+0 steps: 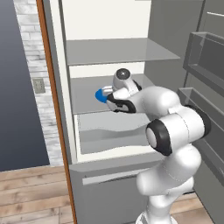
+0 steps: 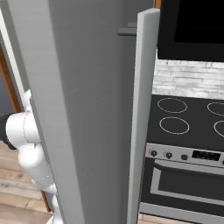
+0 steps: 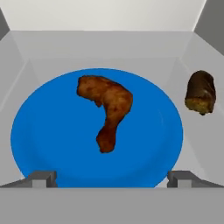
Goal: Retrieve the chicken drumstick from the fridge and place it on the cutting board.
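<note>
So far only the approach is done: the fridge (image 1: pixel 65 131) stands open, and the gripper (image 1: pixel 105 97) reaches onto its middle shelf (image 1: pixel 85 94), over a blue plate (image 1: pixel 100 95). In the hand view, going left to right, one finger (image 3: pixel 40 178) rises at the lower left, then the blue plate (image 3: pixel 43 131) with the chicken drumstick (image 3: pixel 107 109) lying near its middle, then the other finger (image 3: pixel 183 178), and a dark brown, roll-like piece of food (image 3: pixel 201 92) on the shelf beside the plate. The fingers stand wide apart and hold nothing, with the drumstick ahead between them. Grasping, lifting out, carrying and setting it on the cutting board all remain.
</note>
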